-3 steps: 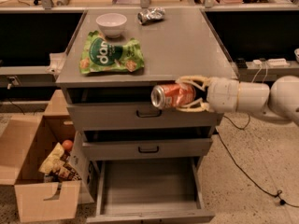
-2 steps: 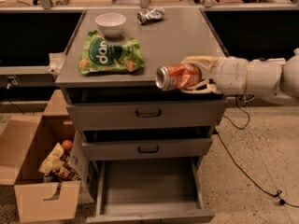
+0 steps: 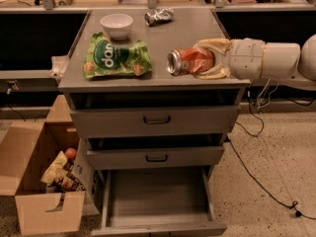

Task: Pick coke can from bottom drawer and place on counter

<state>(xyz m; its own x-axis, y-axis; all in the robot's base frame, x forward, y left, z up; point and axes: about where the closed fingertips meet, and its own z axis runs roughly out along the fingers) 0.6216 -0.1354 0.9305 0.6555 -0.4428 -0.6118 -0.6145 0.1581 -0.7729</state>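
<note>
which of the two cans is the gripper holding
The red-orange coke can, sideways in the gripper at the counter, right side; the crumpled silver can lies farther back.

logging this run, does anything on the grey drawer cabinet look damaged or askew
The silvery can at the back of the flat grey counter is crumpled. The red-orange coke can lies sideways, clamped in the cream two-finger gripper at the counter's right side.

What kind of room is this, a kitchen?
Probably a lab or workshop: a grey metal drawer cabinet, a brown cardboard box on the floor, black cables, and a white robot gripper holding a red-orange coke can at the grey counter.
</note>
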